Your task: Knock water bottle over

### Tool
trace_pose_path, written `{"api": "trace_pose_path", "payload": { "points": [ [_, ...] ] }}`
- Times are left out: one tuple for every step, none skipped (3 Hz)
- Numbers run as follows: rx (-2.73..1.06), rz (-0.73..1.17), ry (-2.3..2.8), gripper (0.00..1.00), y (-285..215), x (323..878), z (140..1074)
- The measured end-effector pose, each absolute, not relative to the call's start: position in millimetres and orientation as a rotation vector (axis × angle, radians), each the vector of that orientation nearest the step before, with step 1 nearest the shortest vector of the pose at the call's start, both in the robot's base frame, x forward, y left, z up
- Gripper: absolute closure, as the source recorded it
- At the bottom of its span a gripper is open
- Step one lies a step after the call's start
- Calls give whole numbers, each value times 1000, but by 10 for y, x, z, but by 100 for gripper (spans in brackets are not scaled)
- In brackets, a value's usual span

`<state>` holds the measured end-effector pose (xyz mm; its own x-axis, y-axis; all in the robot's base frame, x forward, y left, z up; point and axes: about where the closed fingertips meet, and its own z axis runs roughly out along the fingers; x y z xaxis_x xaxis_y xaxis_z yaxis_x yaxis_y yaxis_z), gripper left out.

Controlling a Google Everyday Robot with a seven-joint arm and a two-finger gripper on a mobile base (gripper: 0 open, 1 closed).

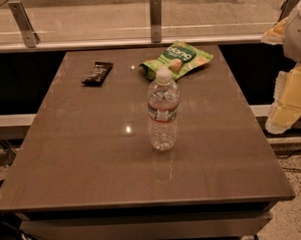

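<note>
In my 1 camera view the water bottle stands upright on the brown table, about mid-table, with its white cap on. Behind the bottle, near its cap, a green snack bag lies flat. Behind the bottle and to its left, well apart from it, lies 1 dark wrapped bar. The gripper hangs right of the bottle, well apart, past the table's right edge. The claw is open.
</note>
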<state>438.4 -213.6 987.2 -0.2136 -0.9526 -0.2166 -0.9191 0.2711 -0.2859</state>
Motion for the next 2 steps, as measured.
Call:
{"api": "trace_pose_path", "payload": {
  "points": [
    [-1698,-135,2200,0,-2132,4383,9886],
    [-1636,-88,2191,0,-2134,4367,9919]
  ]
}}
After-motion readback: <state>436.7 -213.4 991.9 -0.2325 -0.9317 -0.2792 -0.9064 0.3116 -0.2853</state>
